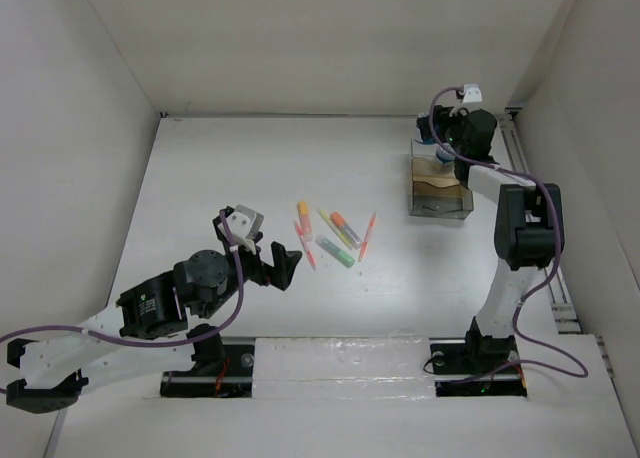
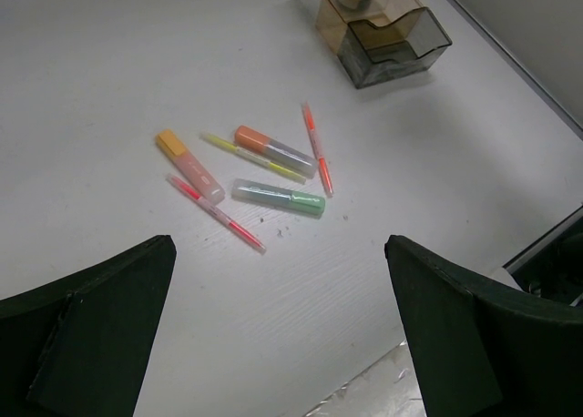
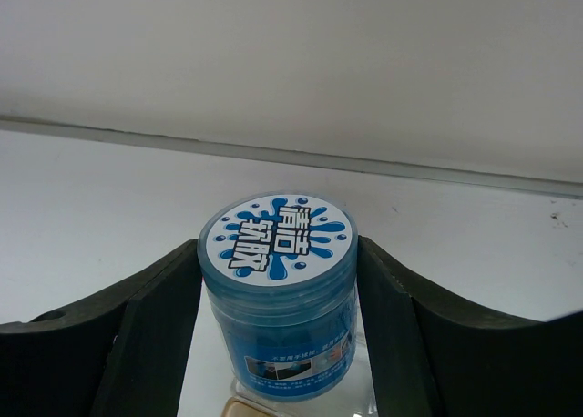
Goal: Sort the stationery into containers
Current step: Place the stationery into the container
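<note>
While the left jaws hang spread wide with nothing between them over the near part of the smooth white tabletop (image 1: 230, 158), the right jaws are clamped on a small round tub (image 3: 278, 326) of translucent blue plastic. Its flat white lid is printed with blue splashes and characters, and the dark inner faces of the jaws press its curved wall from both sides. It is held in the air above the far end of the clear rectangular plastic organizer box (image 1: 440, 200), whose stepped compartments look tan-brown. Just ahead of the left jaws, untouched, lies a loose cluster of slim plastic pieces: a frosted highlighter with an orange cap (image 2: 189, 166), a thin pink pen (image 2: 219, 215), a thin yellow pen (image 2: 253, 157), a grey marker with an orange cap (image 2: 273, 149), a clear marker with a green cap (image 2: 279, 197), and a thin orange-red pen (image 2: 317, 149).
</note>
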You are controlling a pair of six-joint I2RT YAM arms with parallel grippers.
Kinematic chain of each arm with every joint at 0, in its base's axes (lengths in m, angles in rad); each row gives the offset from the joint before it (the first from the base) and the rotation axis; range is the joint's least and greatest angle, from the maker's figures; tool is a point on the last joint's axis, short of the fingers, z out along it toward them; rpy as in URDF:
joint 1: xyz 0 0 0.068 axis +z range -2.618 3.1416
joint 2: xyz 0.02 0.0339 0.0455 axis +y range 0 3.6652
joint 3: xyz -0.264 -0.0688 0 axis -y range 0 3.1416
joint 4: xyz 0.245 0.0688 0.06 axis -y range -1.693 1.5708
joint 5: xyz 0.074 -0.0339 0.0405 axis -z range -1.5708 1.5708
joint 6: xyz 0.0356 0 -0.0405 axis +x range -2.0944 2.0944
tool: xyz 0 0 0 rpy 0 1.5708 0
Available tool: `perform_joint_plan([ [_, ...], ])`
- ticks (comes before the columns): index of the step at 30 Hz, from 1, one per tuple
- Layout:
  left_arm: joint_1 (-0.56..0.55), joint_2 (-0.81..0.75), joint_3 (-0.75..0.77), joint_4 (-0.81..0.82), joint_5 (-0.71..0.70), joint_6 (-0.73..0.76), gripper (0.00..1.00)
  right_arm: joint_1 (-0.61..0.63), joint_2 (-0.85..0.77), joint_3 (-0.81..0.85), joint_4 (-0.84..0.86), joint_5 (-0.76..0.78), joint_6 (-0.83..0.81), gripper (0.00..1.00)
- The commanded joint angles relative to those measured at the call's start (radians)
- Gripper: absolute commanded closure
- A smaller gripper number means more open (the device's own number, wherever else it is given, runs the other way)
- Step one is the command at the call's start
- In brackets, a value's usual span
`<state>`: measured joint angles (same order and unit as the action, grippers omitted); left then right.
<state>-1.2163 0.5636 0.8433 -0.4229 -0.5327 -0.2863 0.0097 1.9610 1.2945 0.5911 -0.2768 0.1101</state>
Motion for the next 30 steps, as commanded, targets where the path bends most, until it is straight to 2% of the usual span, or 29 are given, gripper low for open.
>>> perform_joint_plan([
  [1,-0.002,-0.001,-0.007,0.041,0.007,0.018,0.01,-0.017,-0.007,0.057,0.111,-0.061,0.007,1.0],
  [9,-0.002,0.009,-0.016,0.05,0.016,0.018,0.01,-0.057,0.036,0.028,0.111,-0.151,0.007,1.0],
  [30,-0.002,-0.022,-0.016,0.059,0.034,0.027,0.01,-0.066,0.064,0.04,0.06,-0.199,-0.021,1.0],
])
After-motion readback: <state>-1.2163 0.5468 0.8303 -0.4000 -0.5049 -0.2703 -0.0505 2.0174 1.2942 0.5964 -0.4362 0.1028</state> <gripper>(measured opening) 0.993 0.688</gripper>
